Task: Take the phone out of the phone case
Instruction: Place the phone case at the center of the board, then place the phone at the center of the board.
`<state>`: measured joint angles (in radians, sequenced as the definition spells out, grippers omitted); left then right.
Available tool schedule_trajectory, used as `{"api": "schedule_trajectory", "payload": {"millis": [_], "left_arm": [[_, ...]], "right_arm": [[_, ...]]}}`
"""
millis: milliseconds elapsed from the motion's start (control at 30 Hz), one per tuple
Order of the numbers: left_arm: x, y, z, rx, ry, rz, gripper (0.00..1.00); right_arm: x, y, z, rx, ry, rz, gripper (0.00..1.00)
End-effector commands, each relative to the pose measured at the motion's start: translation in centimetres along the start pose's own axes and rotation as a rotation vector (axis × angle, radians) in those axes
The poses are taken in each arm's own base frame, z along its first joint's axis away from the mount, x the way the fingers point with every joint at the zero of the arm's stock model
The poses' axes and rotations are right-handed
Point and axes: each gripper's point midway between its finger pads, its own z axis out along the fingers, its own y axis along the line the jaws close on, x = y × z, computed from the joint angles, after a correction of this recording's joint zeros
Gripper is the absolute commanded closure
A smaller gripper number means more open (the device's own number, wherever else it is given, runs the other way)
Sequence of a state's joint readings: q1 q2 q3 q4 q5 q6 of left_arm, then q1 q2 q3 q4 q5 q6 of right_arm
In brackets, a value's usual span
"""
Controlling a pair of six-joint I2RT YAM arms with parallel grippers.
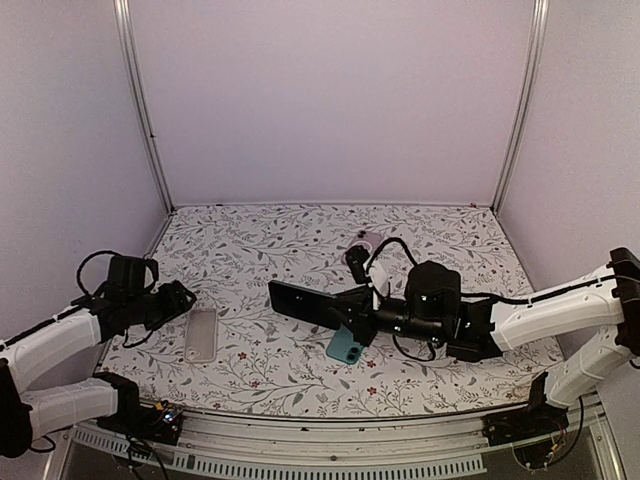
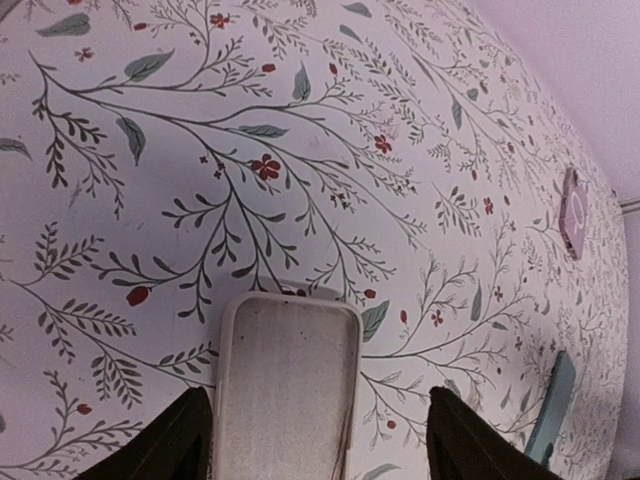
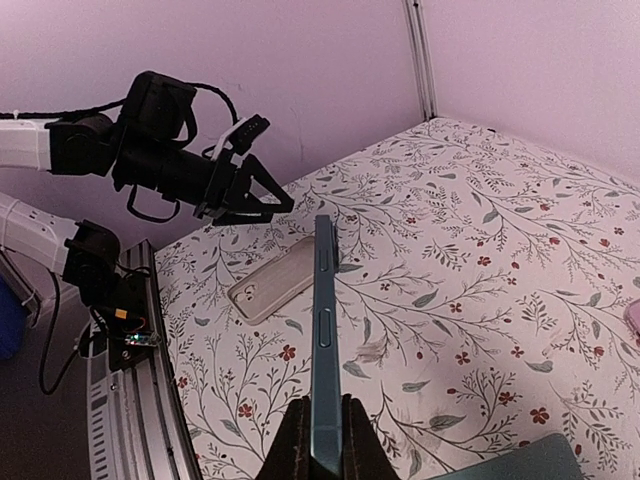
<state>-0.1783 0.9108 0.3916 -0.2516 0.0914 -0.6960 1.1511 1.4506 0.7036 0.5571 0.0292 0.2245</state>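
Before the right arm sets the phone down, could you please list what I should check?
1. Phone out of the phone case: ok.
2. Right gripper shut on the phone: ok.
3. Left gripper open: ok.
4. Left fingers clear of the phone case: ok.
5. Phone case lying flat on the table: ok.
6. Table below the phone free: not ok, a teal slab lies there.

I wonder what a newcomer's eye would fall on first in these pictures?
Most striking is the dark phone, held up above the middle of the table in the shut right gripper. Next comes the empty clear case, lying flat at the left, near the open left gripper.
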Motion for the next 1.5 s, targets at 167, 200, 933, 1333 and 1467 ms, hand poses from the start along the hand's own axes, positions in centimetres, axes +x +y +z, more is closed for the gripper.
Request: {"api": "schedule_trajectory", "payload": {"millis": [167, 200, 933, 1333, 1467], "left_arm": [[-4.5, -1.7, -4.0, -0.011, -0.142, 0.042, 0.09], [-5.1, -2.3, -4.6, -0.003, -0.155, 0.064, 0.07], [-9.6, -5.6, -10.6, 0.030, -0.364, 0.407, 0.08], [-9.8, -5.8, -11.3, 0.038, -0.391, 0.412, 0.09], [-9.8, -5.8, -11.4, 0.039, -0.394, 0.413, 0.09]], "right_arm": [[-0.8, 0.3, 5.3, 0.136, -0.085, -0.358, 1.00], [-0.2, 0.3, 6.0, 0.163, -0.084, -0.439, 1.00], [11.9, 1.6, 10.5, 0.199, 0.051, -1.107, 0.92], [15.4, 4.1, 9.4, -0.036, 0.198, -0.932, 0.66], [15.1, 4.8, 8.6, -0.075, 0.200, -0.885, 0.59]]}}
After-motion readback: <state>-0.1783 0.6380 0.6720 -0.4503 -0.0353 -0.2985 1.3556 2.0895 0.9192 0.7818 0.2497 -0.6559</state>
